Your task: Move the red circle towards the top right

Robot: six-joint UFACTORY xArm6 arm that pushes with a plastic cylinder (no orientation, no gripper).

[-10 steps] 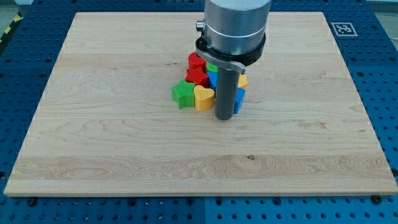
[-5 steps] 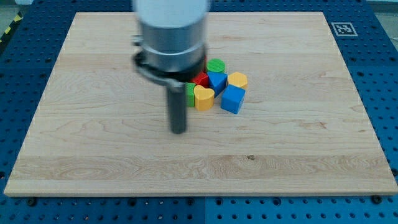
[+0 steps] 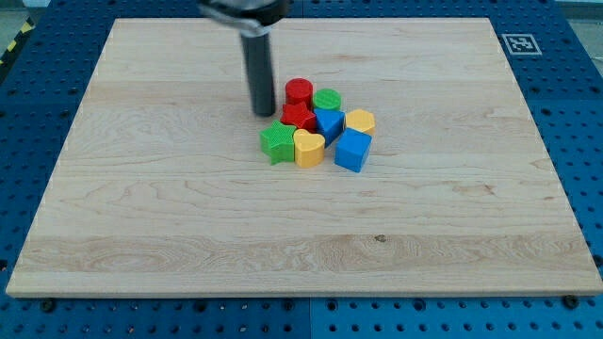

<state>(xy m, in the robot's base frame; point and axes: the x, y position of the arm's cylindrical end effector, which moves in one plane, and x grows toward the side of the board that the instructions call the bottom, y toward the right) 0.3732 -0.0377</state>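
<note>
In the camera view, we see our tip [image 3: 264, 113] resting on the wooden board [image 3: 141, 188], just left of the red circle [image 3: 299, 91], apart from it; the rod has no jaws and holds nothing. The red circle sits at the cluster's top left, touching the green circle [image 3: 327, 100]. Bare board stretches toward the view's top right corner.

Below lie a red block [image 3: 299, 117], blue block [image 3: 329, 121], yellow hexagon [image 3: 360, 121], green star [image 3: 277, 142], yellow heart [image 3: 309, 147] and blue cube [image 3: 352, 151].

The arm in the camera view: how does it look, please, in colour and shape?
Only its lower part shows: a straight, dark grey, round rod ending in my tip, below a blurred grey and black collar at the view's top. No cables or markings are visible.
</note>
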